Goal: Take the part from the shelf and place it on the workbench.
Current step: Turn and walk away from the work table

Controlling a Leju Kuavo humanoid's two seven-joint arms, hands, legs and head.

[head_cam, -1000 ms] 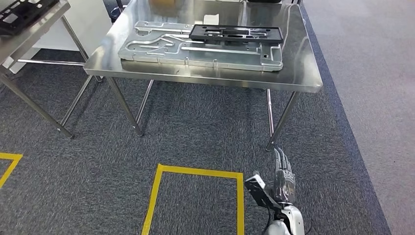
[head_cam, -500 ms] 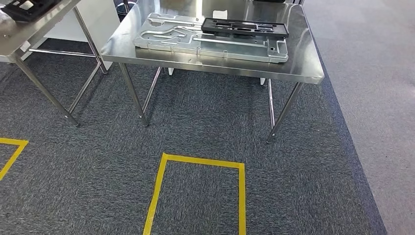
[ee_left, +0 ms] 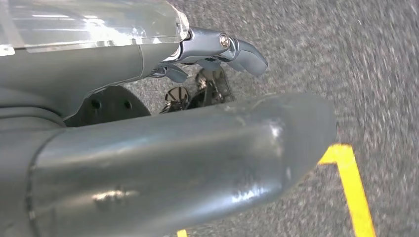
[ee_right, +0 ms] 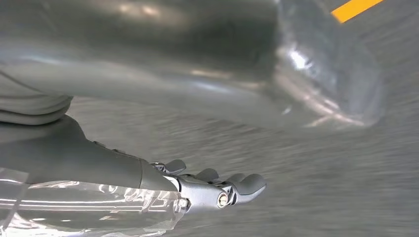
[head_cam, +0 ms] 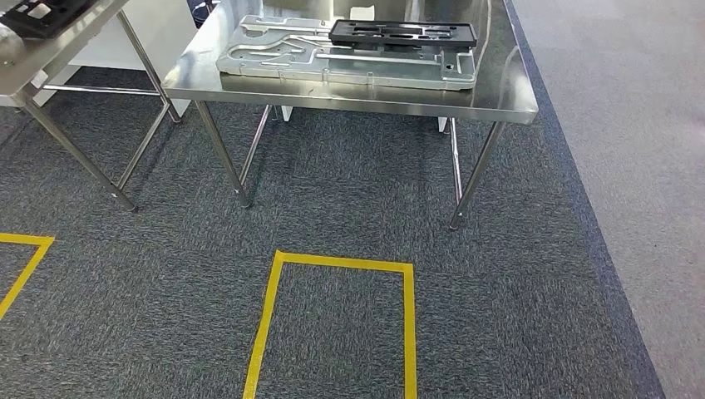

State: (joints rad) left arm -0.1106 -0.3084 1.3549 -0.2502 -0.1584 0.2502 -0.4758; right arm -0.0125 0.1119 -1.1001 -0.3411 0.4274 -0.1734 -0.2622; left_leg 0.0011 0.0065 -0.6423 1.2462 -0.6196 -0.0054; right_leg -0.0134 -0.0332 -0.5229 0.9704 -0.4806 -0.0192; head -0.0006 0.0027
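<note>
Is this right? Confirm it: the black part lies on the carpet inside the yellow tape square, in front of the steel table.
Not quite. In the head view the black part lies on the silver plate on the steel table. The yellow tape square on the carpet holds nothing.

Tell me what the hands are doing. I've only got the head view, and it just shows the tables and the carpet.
Observer: The right hand hangs over the grey carpet with its fingers stretched out, and it holds nothing.
Operator: And the left one?
Observer: The left hand hangs over the carpet too. I see nothing in it, but its fingers are mostly hidden.
Operator: Any floor marking near it?
Observer: Yes, a yellow tape line lies on the carpet just beyond that hand.
</note>
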